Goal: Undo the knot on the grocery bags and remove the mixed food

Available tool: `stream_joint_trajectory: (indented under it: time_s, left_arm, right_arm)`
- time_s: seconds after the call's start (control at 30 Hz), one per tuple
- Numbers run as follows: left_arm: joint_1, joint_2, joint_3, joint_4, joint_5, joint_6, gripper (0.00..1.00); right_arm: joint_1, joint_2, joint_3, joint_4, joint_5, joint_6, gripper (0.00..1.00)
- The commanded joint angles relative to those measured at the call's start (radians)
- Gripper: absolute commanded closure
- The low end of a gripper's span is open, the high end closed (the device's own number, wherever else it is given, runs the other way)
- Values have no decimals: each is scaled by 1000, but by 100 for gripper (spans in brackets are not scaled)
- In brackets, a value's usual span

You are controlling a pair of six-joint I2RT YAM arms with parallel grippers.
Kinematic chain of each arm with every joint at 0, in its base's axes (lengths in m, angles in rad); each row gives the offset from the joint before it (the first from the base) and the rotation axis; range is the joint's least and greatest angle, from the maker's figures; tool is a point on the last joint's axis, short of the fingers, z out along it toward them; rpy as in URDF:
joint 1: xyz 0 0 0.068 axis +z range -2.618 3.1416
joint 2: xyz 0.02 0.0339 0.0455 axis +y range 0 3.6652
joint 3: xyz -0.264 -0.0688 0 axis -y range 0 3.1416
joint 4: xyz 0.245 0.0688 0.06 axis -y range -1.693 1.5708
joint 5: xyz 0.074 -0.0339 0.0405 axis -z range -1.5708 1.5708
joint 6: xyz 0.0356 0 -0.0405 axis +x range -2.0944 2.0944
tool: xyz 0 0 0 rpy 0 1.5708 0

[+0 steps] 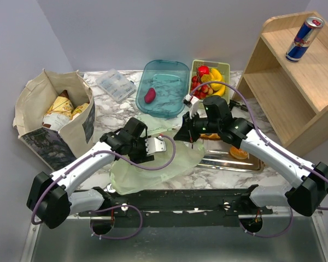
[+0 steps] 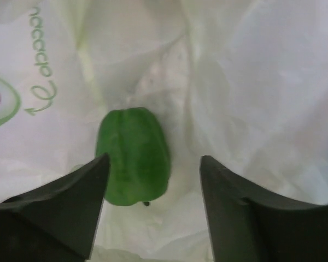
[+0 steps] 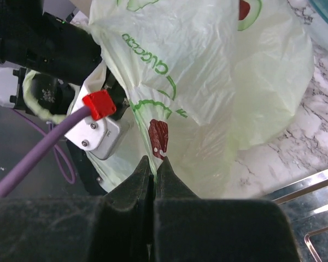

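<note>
Nearest, the left tool is reaching inside the pale green bag, which is lying on the bench between the arms. Its jaws are standing wide apart, gripping nothing. The green bell pepper is lying toward 10 o'clock of the gap, so nudging left to centre it before closing seems wise, keeping fabric out. Beyond, at 2 o'clock, the right tool is apparently pinching the bag's edge, fingers closed. Farthest, at 12 o'clock, a teal tub is waiting.

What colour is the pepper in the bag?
Green; the pepper shows best in the left wrist view.
</note>
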Motion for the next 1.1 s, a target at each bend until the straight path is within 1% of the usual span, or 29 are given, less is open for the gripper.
stream_joint_trajectory:
  time_s: [0.0,0.07,0.2,0.3,0.43,0.5,0.53,0.6,0.63,0.7,0.8,0.83,0.87,0.9,0.93,0.97,1.0,1.03,1.07]
  left_arm:
    - [12,-13,-58,109,-96,153,22]
    - [13,-8,-86,148,-96,185,19]
    - [18,51,-96,167,-112,223,19]
    - [19,108,-123,182,-161,267,17]
    - [26,178,-133,167,-181,272,14]
    - [26,203,-137,171,-179,269,15]
    - [27,213,-135,170,-177,269,20]
    - [26,205,-123,165,-156,261,38]
    - [26,189,-108,153,-130,252,47]
    - [25,131,-78,117,-42,239,61]
    - [19,45,-38,60,71,253,77]
    - [12,22,-29,56,90,254,80]
    - [7,2,-18,39,111,265,81]
    - [1,-12,-8,20,127,272,81]
    - [-11,-16,0,9,118,276,76]
    - [-24,-11,9,-15,97,283,65]
    - [-43,6,21,-45,58,293,48]
    - [-55,27,30,-69,23,291,36]
    - [-56,47,37,-83,-6,284,26]
  right_arm:
    - [-5,-5,-21,-25,12,-18,99]
    - [-5,5,-21,-16,-4,-14,99]
    - [-5,24,-14,-10,-13,-16,99]
    - [-5,35,-8,-14,3,-27,99]
    - [-5,44,-6,-17,7,-36,99]
    - [-5,48,-11,-18,12,-41,100]
    - [-5,50,-13,-17,14,-43,99]
    - [-5,53,-15,-15,14,-44,99]
    - [-4,54,-16,-14,14,-45,99]
    - [-5,56,-22,-4,15,-47,99]
    - [-4,58,-32,13,15,-44,99]
    - [-5,60,-34,17,14,-44,99]
    - [-6,60,-35,21,13,-42,99]
    - [-5,60,-35,23,11,-42,99]
    - [-5,61,-35,24,10,-40,99]
    - [-4,62,-34,25,9,-40,99]
    - [-5,62,-33,28,7,-40,99]
    - [-5,62,-31,28,5,-40,99]
    - [-4,62,-30,28,3,-37,99]
